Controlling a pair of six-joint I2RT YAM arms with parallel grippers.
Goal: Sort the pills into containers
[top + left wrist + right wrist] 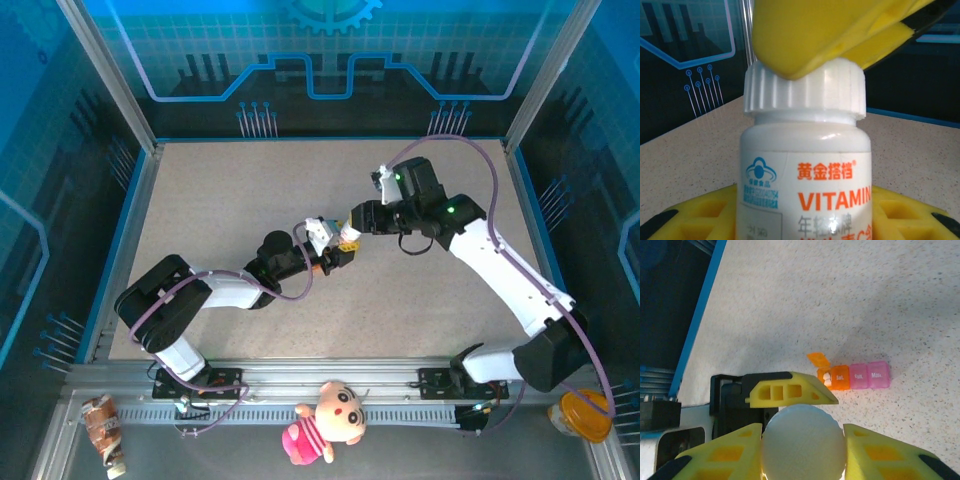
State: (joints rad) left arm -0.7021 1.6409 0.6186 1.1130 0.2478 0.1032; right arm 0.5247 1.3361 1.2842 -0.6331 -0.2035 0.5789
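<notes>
A white vitamin bottle (pixel 805 200) with orange lettering is held upright in the air between the yellow fingers of my left gripper (pixel 805 217), which is shut on its body. My right gripper (pixel 804 442) is shut on the bottle's ribbed white cap (pixel 804 450), one finger on each side. From the left wrist, a right finger (pixel 830 35) lies over the cap (pixel 805 95). From above, both grippers (pixel 335 250) (pixel 355 228) meet mid-table. The containers (pixel 855 376) lie on the table beyond: two orange and two pink compartments. The end orange one is open, with white pills (pixel 826 379) inside.
The speckled table (pixel 220 200) is ringed by a blue border (pixel 700 315) and metal posts. On the front rail lie a plush doll (pixel 325 420), a snack wrapper (pixel 103 430) and an orange-lidded cup (pixel 585 415).
</notes>
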